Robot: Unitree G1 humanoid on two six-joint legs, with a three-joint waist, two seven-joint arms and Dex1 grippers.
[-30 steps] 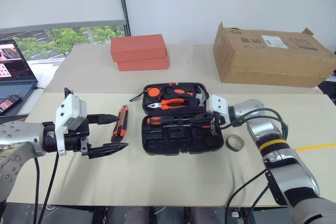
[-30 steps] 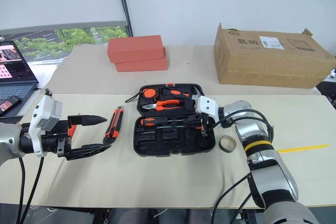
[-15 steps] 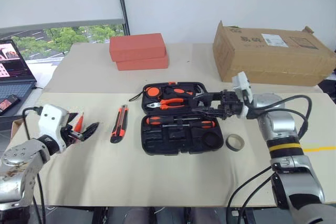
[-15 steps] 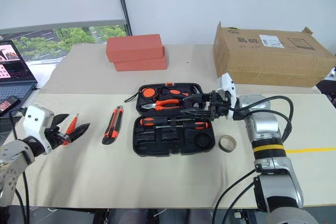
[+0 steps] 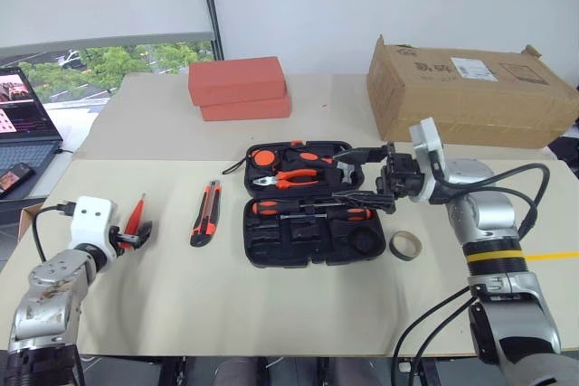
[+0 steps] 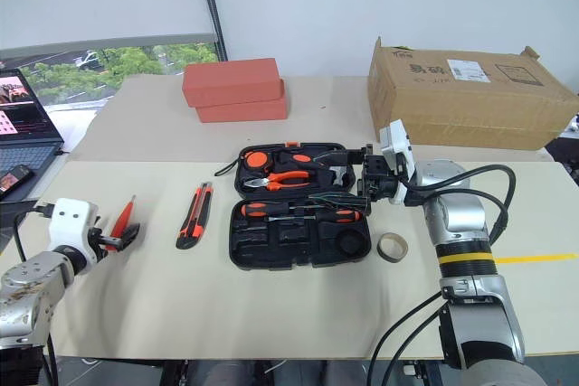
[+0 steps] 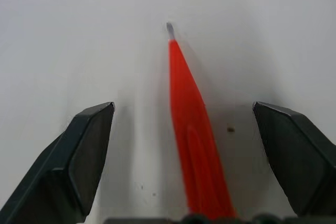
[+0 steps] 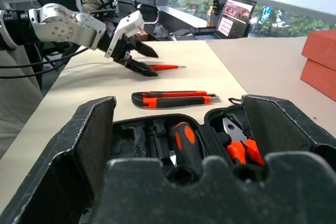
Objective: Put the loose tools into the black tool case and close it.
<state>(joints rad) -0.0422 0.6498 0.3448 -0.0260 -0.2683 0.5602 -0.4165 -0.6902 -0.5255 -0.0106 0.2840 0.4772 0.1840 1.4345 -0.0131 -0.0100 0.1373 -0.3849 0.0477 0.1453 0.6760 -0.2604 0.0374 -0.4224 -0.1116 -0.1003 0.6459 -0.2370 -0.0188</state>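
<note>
Orange screwdriver (image 7: pixel 195 145) handle end cut off

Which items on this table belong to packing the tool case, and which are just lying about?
Job: black tool case, open; slim orange screwdriver; utility knife; tape ring; black-and-orange screwdriver in the case.

Lying about: cardboard box; two red-orange boxes; laptop; phone.

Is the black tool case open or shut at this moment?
Open. The black tool case lies flat on the table, both halves spread, with pliers and a screwdriver visible in its slots.
</note>
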